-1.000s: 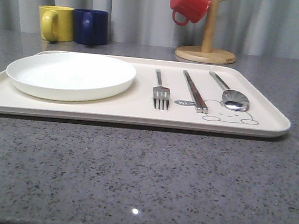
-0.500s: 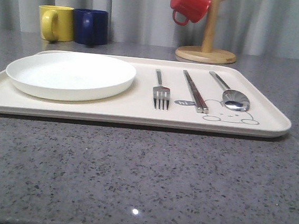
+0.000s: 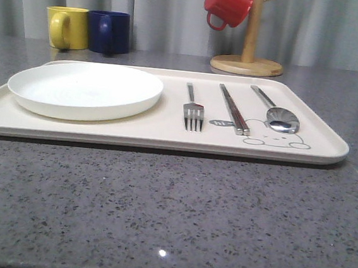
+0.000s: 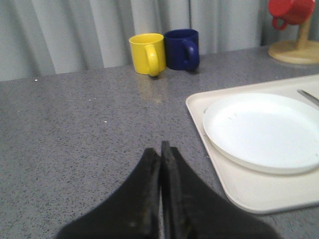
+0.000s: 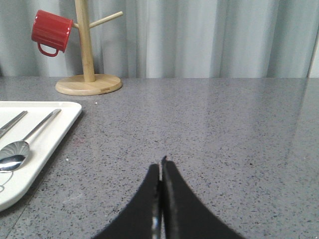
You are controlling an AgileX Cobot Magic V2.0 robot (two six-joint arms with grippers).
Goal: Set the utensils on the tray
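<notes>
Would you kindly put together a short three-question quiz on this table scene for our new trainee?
1. True or false: the fork, chopsticks and spoon all lie on the tray.
2. Which mug hangs on the wooden stand? A) yellow B) blue C) red
3. What sits on the tray to the left of the fork in the front view?

Key
1. True.
2. C, the red mug; the yellow mug and blue mug stand on the table.
3. The white plate.

The left hand and right hand are both shut, holding nothing.
</notes>
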